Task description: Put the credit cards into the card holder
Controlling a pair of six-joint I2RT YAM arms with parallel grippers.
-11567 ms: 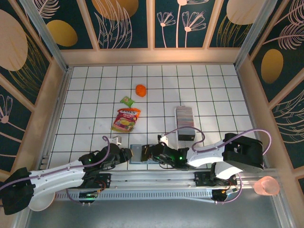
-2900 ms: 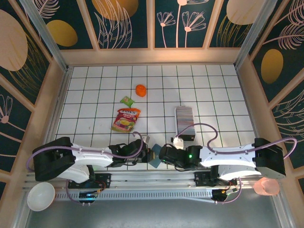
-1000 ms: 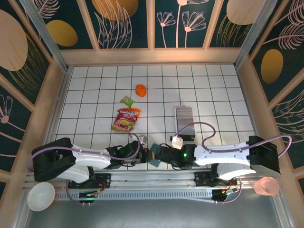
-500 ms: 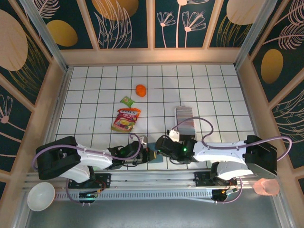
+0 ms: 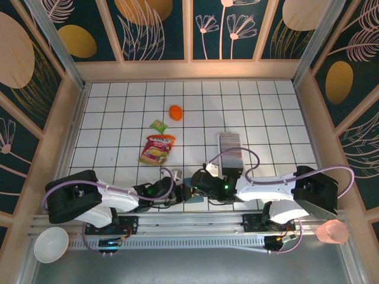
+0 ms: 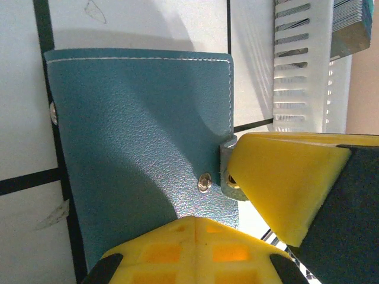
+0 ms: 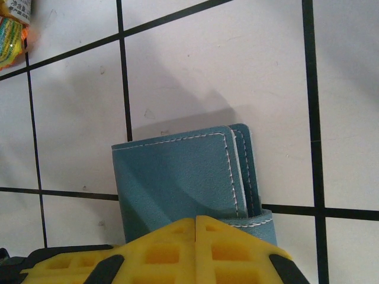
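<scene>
Both the left gripper (image 6: 195,239) and right gripper (image 7: 195,239) are clenched shut over the card holder (image 6: 136,130) by the worktop's (image 5: 112,118) near edge; credit cards (image 5: 230,144) are seen just beyond.

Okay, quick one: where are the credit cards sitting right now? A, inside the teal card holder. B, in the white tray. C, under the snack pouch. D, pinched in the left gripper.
B: the credit cards stand packed in a row in the white tray, while the card holder lies folded on the table, apart from them.
</scene>
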